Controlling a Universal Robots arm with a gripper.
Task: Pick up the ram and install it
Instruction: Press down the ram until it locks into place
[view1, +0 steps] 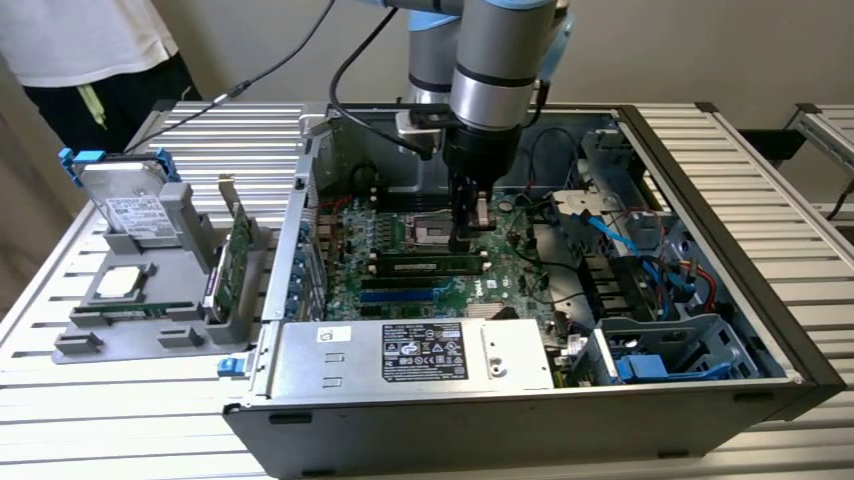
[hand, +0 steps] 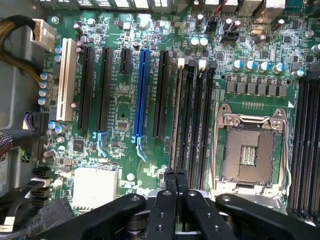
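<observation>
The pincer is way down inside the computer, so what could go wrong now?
1. The shut pincer is at one end of the ram; pushing there might seat it crooked.
2. The open processor socket lies right beside the slots, so a slip might hurt its contacts.
3. Blue cables lie near the arm inside the case and might snag.

Long green ram with black chips, standing on edge in a motherboard memory slot, near the processor socket
</observation>
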